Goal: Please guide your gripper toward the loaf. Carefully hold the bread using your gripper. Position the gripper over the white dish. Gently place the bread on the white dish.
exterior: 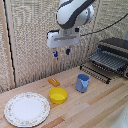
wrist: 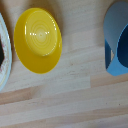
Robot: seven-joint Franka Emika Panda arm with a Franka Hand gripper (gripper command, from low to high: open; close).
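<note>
Hanging high in the upper middle of the exterior view, my gripper, a white boxy block with two short dark blue-tipped fingers, has its fingers apart with nothing between them, and it is well above the wooden table. By my judgement, nothing of the task is done yet: the loaf, a small orange-brown oblong chunk of toy bread, lies untouched on the table at the middle left of the exterior view, near the wall and just behind the small round yellow bowl. The large round flat white plate with a speckled rim sits in the lower left of that view with no bread on it. A blue cup stands just right of the bowl, and a dark metal rack fills the right side. My wrist view shows the yellow bowl, the cup and an edge of the plate, but not the loaf. The approach, the grasp, the carry and the placing are all left.
</note>
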